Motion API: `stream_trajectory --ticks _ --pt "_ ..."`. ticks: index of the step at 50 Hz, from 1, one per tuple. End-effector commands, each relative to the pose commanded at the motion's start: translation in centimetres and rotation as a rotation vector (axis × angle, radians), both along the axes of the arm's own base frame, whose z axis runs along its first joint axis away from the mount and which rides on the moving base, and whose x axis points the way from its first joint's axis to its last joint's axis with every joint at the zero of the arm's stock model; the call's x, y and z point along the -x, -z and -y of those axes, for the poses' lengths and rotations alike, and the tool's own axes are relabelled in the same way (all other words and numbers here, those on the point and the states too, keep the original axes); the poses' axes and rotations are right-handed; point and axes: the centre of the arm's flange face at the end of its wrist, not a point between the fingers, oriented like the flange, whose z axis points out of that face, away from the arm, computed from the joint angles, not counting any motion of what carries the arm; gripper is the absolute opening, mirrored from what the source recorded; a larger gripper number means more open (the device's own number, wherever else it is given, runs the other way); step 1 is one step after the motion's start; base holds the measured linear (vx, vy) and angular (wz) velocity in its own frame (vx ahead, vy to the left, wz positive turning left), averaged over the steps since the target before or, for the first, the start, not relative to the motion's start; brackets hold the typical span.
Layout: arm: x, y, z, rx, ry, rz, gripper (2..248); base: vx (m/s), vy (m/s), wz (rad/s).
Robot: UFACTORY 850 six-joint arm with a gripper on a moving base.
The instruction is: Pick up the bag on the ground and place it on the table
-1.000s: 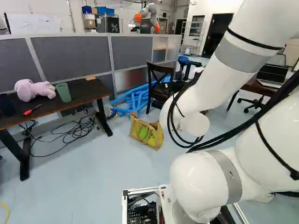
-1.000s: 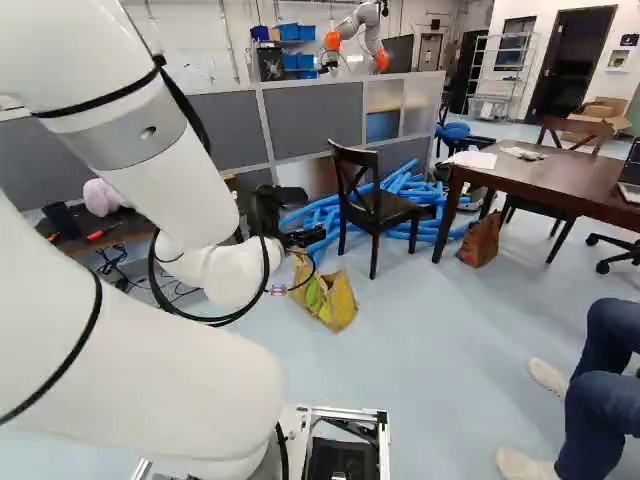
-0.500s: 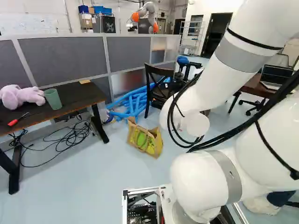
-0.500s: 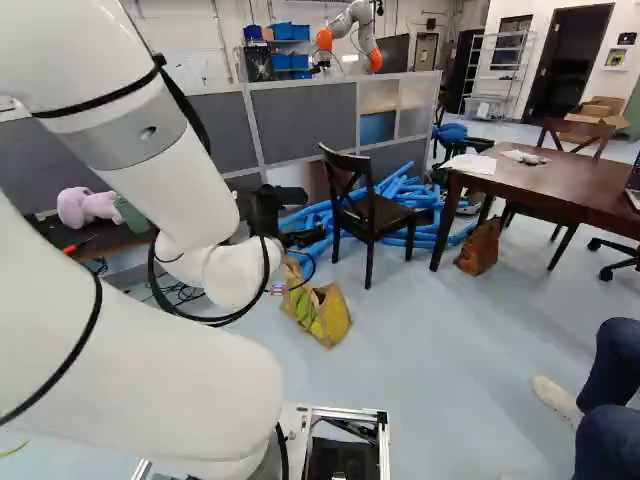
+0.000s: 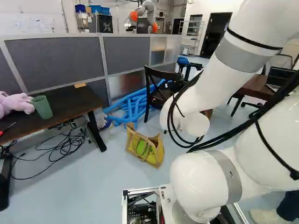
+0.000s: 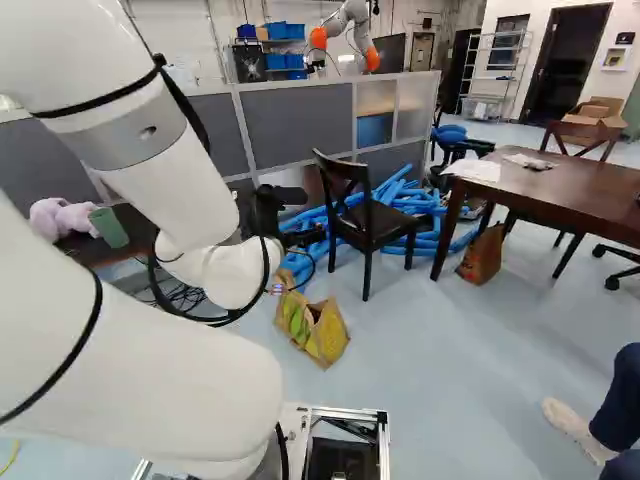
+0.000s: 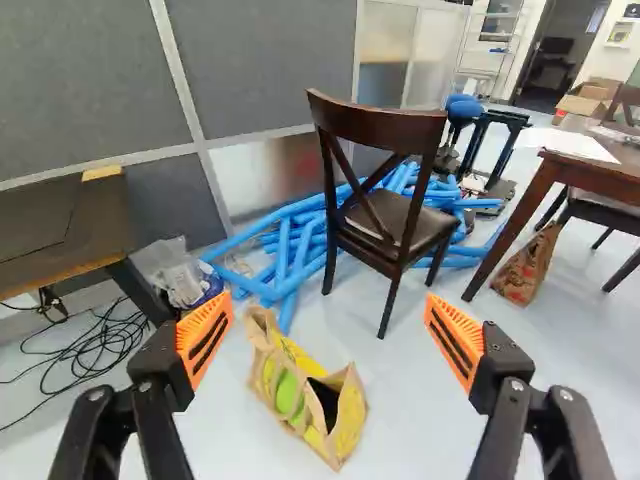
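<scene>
Yellow and tan, the bag (image 7: 300, 400) sat on the floor (image 7: 405, 430) ahead of the gripper (image 7: 328, 305) and below it, roughly midway between the two finger lines, yet out past the tips and touching neither. The fingers stood wide apart, their orange pads (image 7: 204, 340) facing each other across bare air. The long axis of the bag ran aslant, mostly away from the hand toward the blue tubes (image 7: 290, 262), so the fingers looked set to close across its narrower width (a small turn of the wrist might have squared them better). Its dark mouth faced up toward the camera. What the coming move seemed to need was reach forward and down, with one finger to pass each side of the rim; coming down off-centre could have pushed the bag over.
</scene>
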Motion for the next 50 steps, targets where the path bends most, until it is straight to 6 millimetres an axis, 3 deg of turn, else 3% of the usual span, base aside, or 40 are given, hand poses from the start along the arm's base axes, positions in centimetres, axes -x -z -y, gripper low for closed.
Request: stream_trajectory --ticks 40,50 --pt "0.0 0.0 0.0 0.0 0.0 0.0 247 0.18 -0.003 -0.021" --pt "-1.1 -0.2 0.0 0.0 0.0 -0.005 247 0.047 -0.002 -0.008"
